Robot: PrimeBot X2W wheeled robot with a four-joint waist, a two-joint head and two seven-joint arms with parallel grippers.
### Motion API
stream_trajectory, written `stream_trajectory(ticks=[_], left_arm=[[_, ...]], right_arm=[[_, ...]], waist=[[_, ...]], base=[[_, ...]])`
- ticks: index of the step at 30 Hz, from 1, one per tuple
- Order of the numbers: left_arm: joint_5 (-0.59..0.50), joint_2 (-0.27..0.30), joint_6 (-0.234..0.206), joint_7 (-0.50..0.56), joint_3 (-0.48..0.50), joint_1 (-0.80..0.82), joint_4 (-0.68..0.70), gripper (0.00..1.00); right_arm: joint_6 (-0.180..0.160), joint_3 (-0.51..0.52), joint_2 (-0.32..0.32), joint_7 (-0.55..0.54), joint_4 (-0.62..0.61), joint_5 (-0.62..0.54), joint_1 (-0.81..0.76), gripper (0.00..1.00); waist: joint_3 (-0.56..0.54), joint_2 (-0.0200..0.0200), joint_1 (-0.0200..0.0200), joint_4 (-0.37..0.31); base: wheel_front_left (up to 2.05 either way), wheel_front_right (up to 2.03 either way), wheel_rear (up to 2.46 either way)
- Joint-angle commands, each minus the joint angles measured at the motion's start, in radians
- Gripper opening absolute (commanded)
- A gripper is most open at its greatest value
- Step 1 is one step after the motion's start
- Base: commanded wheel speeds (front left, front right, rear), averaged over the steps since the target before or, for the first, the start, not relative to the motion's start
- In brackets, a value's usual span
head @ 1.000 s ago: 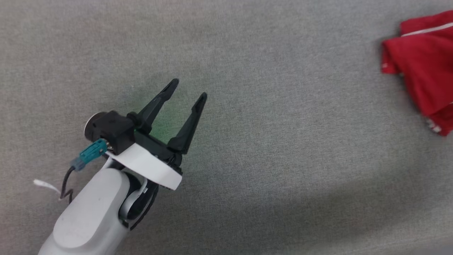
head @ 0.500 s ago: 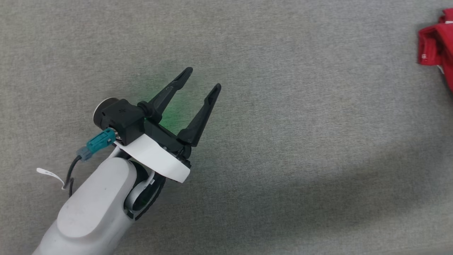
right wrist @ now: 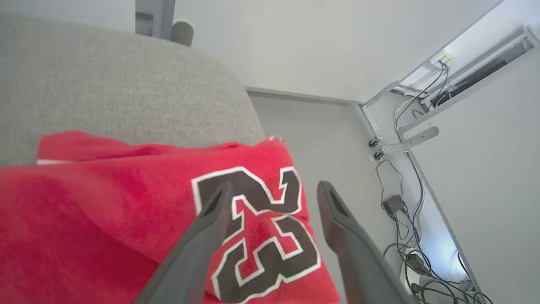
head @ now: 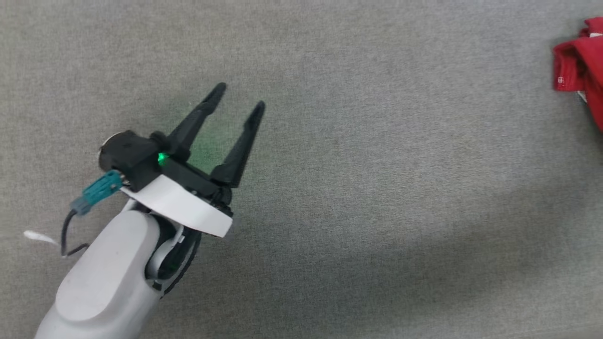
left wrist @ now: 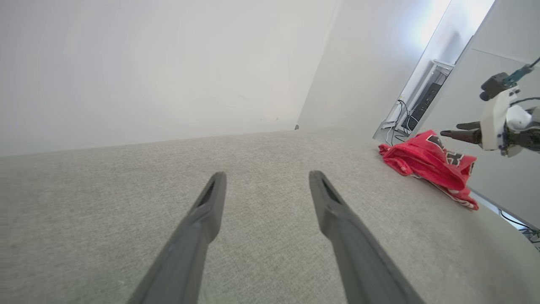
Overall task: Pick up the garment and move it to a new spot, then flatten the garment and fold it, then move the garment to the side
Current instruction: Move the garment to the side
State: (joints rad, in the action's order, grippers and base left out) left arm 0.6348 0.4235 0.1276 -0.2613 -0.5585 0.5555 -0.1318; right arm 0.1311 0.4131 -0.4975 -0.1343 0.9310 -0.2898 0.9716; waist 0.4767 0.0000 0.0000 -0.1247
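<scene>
The garment (left wrist: 426, 162), red with a black white-outlined 23 (right wrist: 261, 228), lies bunched at the far right corner of the grey surface, and its edge shows in the head view (head: 582, 70). My right gripper (right wrist: 274, 188) hovers just above it, open, with nothing between its fingers; the left wrist view shows that right gripper (left wrist: 454, 129) over the garment's far side. My left gripper (head: 239, 98) hangs open and empty over bare grey fabric well to the left, its two fingers (left wrist: 211, 202) pointing across the surface.
The grey fabric surface (head: 358, 188) stretches between the two grippers. Its rounded corner (right wrist: 219, 71) drops off beside the garment. Cables and a power adapter (right wrist: 394, 204) lie on the floor below, along a white wall.
In the head view the garment has shifted toward the right edge and now shows as a smaller bunch. My left gripper has drifted a little at the same height, still open.
</scene>
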Motion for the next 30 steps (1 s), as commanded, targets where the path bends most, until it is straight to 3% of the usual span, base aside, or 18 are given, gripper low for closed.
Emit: stream_trajectory(ticks=[1,8,17,24,30], left_arm=[[0.008,0.004,0.003,-0.005,0.014,-0.016,0.003,1.0],[0.01,-0.002,0.003,-0.005,0.106,-0.074,-0.005,1.0],[-0.02,-0.037,0.003,-0.005,0.258,-0.164,-0.021,1.0],[-0.085,-0.071,0.003,-0.005,0.405,-0.268,-0.017,1.0],[-0.125,-0.088,0.003,-0.005,0.49,-0.345,-0.007,1.0]], right_arm=[[-0.001,0.008,0.01,0.018,0.002,0.01,0.011,1.0],[-0.001,-0.016,0.056,0.103,0.032,0.048,0.009,1.0],[-0.001,-0.129,0.121,0.241,0.061,0.164,-0.036,1.0],[-0.001,-0.302,0.154,0.339,0.048,0.294,-0.112,1.0],[-0.001,-0.428,0.163,0.386,-0.033,0.401,-0.208,1.0]], waist=[[-0.01,0.0,0.0,-0.005],[-0.066,0.0,0.0,-0.006],[-0.159,0.0,0.0,0.009],[-0.238,0.0,0.0,0.031],[-0.292,0.0,0.0,0.05]], base=[[0.0,0.0,0.0],[0.0,0.0,0.0],[0.0,0.0,0.0],[0.0,0.0,0.0],[0.0,0.0,0.0]])
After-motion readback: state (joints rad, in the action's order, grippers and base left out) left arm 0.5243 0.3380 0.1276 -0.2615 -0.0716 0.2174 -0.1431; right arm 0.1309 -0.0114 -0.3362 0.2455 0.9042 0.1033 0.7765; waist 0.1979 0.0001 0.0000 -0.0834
